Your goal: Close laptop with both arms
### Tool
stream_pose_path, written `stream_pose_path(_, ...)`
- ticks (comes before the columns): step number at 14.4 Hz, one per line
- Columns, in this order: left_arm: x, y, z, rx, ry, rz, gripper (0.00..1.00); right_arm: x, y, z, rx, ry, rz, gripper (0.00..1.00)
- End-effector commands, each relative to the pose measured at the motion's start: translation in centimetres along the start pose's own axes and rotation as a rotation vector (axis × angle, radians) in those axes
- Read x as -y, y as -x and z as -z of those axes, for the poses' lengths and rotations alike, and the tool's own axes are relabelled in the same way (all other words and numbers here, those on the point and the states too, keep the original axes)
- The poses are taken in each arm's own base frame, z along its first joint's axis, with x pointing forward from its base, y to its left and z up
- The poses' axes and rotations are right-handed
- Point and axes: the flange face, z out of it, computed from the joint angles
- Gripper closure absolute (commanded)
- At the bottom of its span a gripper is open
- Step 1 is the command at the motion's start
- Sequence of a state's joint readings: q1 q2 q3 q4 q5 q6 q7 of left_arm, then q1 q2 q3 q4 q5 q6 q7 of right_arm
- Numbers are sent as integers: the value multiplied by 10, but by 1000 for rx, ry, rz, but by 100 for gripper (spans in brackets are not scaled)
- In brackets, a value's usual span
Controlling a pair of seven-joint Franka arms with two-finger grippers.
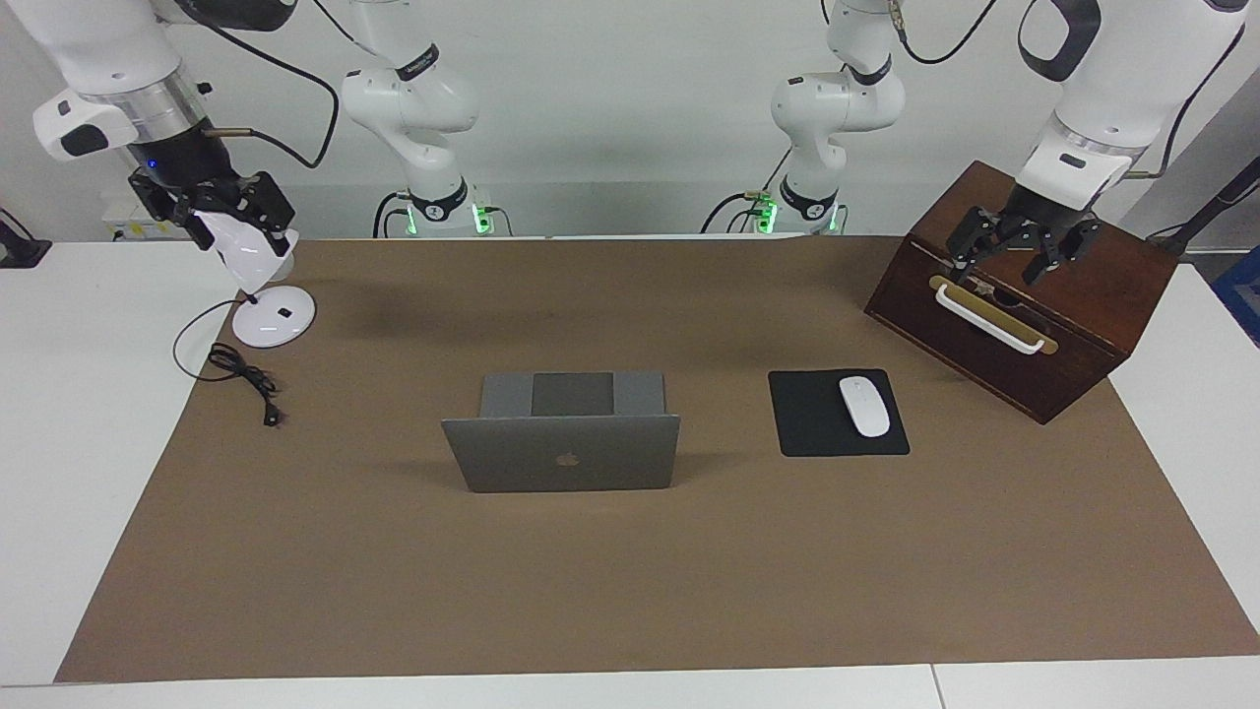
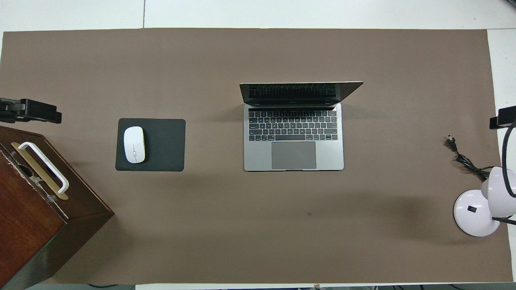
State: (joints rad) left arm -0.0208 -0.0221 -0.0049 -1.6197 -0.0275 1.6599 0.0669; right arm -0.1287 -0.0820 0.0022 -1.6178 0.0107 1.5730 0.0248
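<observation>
Thin silver-grey metal laptop [image 1: 561,451], lid raised, at mid-table on the brown mat [image 1: 394,551], beside a black mousepad [image 1: 817,428] bearing a white mouse [image 1: 864,406]. Left gripper [image 1: 1024,258], fingers spread, over the dark wooden box [image 1: 1083,325]. Right gripper [image 1: 221,212], fingers apart, over the white desk lamp [image 1: 274,317].

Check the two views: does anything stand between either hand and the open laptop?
The mousepad and mouse do, on the left. The laptop sits mid-mat; the left hand hangs over the wooden box, the right hand over the lamp.
</observation>
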Motion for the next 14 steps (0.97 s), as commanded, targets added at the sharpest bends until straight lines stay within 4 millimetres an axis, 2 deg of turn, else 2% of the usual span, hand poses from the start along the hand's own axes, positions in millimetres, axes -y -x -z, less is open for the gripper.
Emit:
stream_pose_path(1, -1, -1, -2, -14, -13, 4, 0, -5, 3, 4, -1, 11, 19, 0)
stream_pose_path(14, -2, -2, -6, -34, -14, 3, 3, -7, 3, 4, 0, 11, 19, 0)
